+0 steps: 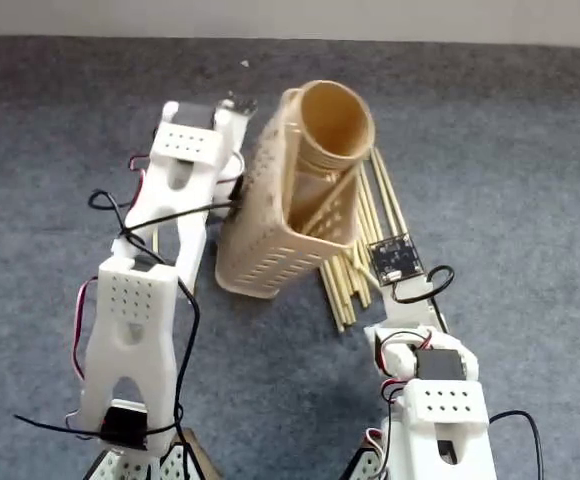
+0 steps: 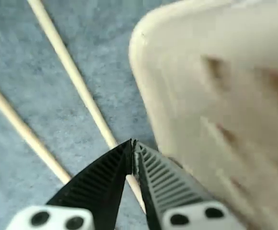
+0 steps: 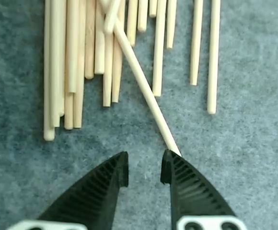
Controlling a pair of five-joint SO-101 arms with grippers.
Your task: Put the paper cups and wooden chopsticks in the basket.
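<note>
The scene is lit softly and evenly from overhead, at moderate brightness. Faint, diffuse shadows are cast on the table point(image 1: 530, 180) under the basket point(image 1: 270, 250) and the 2 arms point(image 1: 135, 320). Thin soft shadows are seen beside the chopsticks point(image 3: 76, 62) in the right wrist view.

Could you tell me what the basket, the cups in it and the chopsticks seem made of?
The basket looks like smooth cream moulded plastic, given its rows of slots. The cups look like matte tan paper: thin walls, stacked rims. The chopsticks look like pale bare wood, possibly bamboo.
</note>
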